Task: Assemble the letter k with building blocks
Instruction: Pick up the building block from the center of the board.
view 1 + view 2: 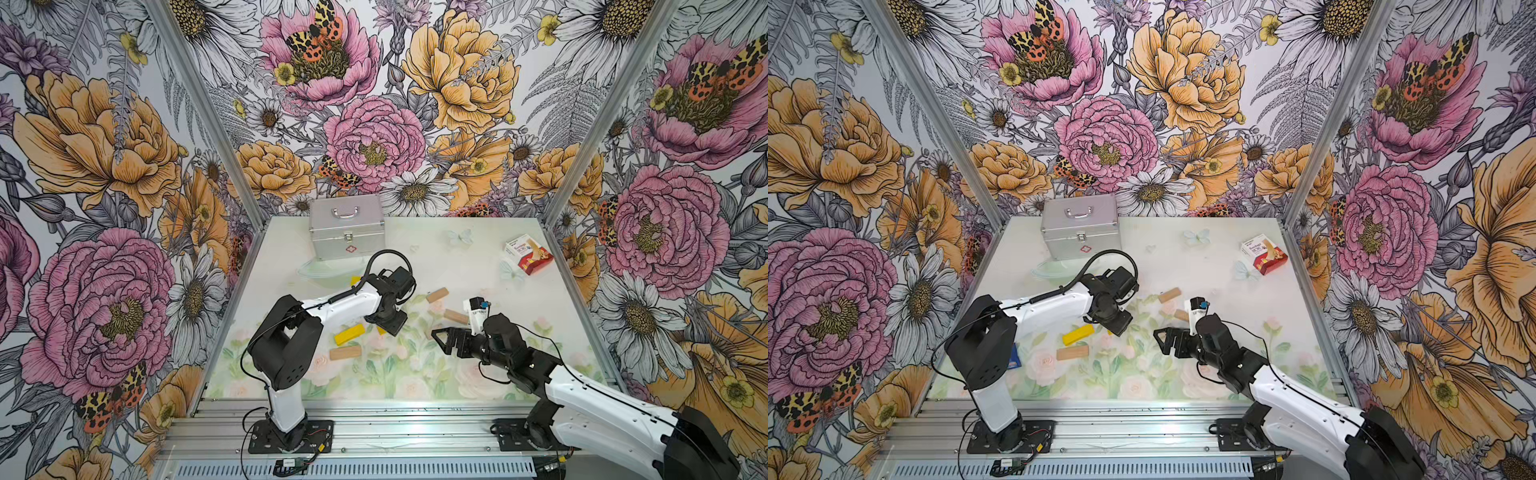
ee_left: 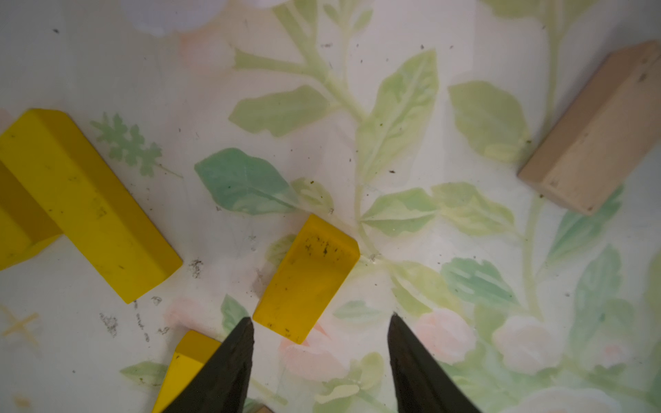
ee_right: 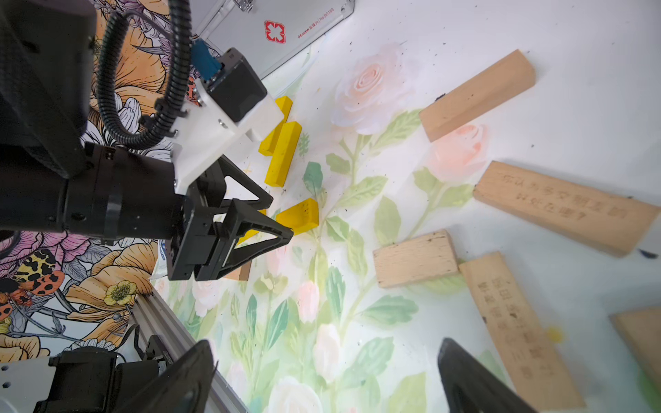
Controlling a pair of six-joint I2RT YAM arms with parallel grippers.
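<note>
Here, the left claw (image 2: pixel 320 318) hangs low over the worktop (image 2: pixel 465 43), its fingers spread with nothing pinched between them. A short yellow block (image 2: pixel 307 279) lies flat just beyond the fingertips, nearer to one of them. Farther off, a long yellow block (image 2: pixel 86 203) rests against a second yellow bar (image 2: pixel 21 229), and a half-hidden yellow block (image 2: pixel 189 357) shows from behind a finger. A pale wooden block (image 2: pixel 593 136) lies well apart on the other side.

The right claw (image 3: pixel 327 343) is opened wide and empty, hovering near a loose cluster of pale wooden bars (image 3: pixel 415 257), two of them engraved with writing. A silver case (image 1: pixel 347 226) stands at the back of the worktop. A red-and-white carton (image 1: pixel 528 253) sits well apart from it, toward the right wall.
</note>
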